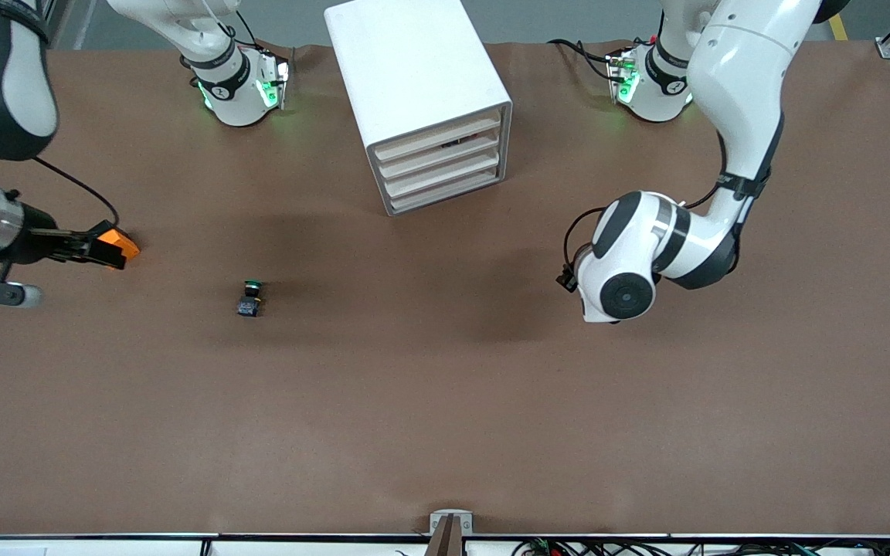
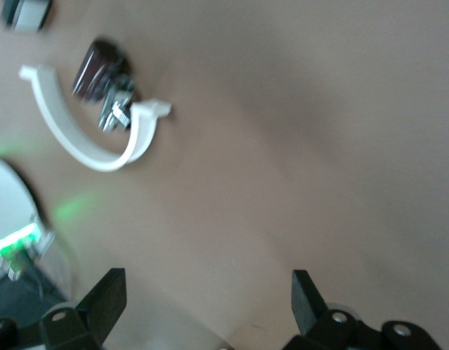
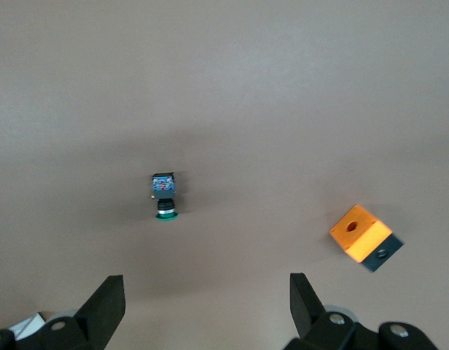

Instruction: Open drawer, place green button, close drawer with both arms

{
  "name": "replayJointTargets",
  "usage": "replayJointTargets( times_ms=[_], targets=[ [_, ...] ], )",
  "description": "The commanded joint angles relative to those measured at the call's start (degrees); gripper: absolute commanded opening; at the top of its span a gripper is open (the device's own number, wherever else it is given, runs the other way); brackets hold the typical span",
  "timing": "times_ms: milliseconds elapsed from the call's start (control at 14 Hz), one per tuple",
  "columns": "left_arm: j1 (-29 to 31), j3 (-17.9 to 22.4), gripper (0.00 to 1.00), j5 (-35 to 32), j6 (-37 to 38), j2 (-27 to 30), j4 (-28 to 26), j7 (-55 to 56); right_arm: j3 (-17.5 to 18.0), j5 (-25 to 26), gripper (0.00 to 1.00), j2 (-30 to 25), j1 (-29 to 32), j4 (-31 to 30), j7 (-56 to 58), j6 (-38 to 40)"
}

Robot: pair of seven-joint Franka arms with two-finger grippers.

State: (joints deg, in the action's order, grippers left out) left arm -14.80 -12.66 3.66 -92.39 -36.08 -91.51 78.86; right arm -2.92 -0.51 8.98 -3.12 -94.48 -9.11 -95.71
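The button [image 1: 249, 297], black with a green cap, lies on the brown table nearer the front camera than the white cabinet [image 1: 414, 85]. It also shows in the right wrist view [image 3: 164, 195]. The cabinet's four cream-fronted drawers [image 1: 441, 158] are all shut. My right gripper [image 3: 206, 286] is open and empty, up in the air over the table at the right arm's end; in the front view [image 1: 78, 245] it is beside the orange block. My left gripper [image 2: 208, 284] is open and empty over bare table; in the front view the left arm's wrist [image 1: 621, 287] hides it.
An orange square block [image 1: 117, 245] with a black hole lies at the right arm's end of the table and also shows in the right wrist view [image 3: 361, 237]. A white curved band [image 2: 93, 138] with small black clips [image 2: 100, 76] shows in the left wrist view.
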Motion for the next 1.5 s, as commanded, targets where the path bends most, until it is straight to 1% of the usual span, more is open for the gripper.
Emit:
replayJointTargets(
  times_ms=[0, 143, 214, 429, 500, 714, 929, 1214, 1429],
  targets=[
    [0.29, -0.26, 1.00, 5.53, 7.73, -7.85, 6.69, 9.26, -0.16, -0.80, 1.00, -1.41, -1.18, -7.61, -2.22, -6.73],
    [0.47, -0.26, 1.00, 8.19, 11.69, -10.23, 6.61, 13.06, -0.16, -1.68, 1.00, -2.29, -2.15, -12.46, -3.88, -11.84],
    [0.65, -0.26, 1.00, 10.55, 13.10, -11.11, 6.61, 15.25, -0.16, -1.68, 1.00, -2.39, -2.68, -14.48, -5.02, -14.13],
    [1.35, -0.18, 1.00, 17.06, 14.35, -12.78, 6.78, 21.76, -0.16, -1.77, 1.00, -2.30, -6.10, -18.53, -11.42, -21.16],
    [1.61, -0.18, 1.00, 19.43, 15.04, -13.05, 6.78, 23.69, -0.16, -1.68, 1.00, -1.95, -7.16, -19.67, -13.02, -24.57],
    [1.70, -0.18, 1.00, 25.68, 16.54, -14.80, 6.96, 28.96, -0.16, -1.68, 1.00, 1.91, -8.48, -22.31, -13.30, -32.93],
    [1.62, -0.18, 1.00, 29.73, 16.46, -15.95, 7.13, 33.98, -0.16, -1.68, 1.00, 5.95, -8.66, -26.18, -12.95, -41.11],
    [1.61, -0.18, 1.00, 34.74, 16.54, -18.05, 7.84, 39.87, -0.16, -1.16, 1.00, 10.08, -8.66, -26.37, -12.33, -43.58],
    [1.79, -0.18, 1.00, 36.50, 16.54, -20.52, 7.84, 45.84, -0.16, -1.16, 1.00, 12.64, -8.75, -26.54, -12.24, -45.88]
  ],
)
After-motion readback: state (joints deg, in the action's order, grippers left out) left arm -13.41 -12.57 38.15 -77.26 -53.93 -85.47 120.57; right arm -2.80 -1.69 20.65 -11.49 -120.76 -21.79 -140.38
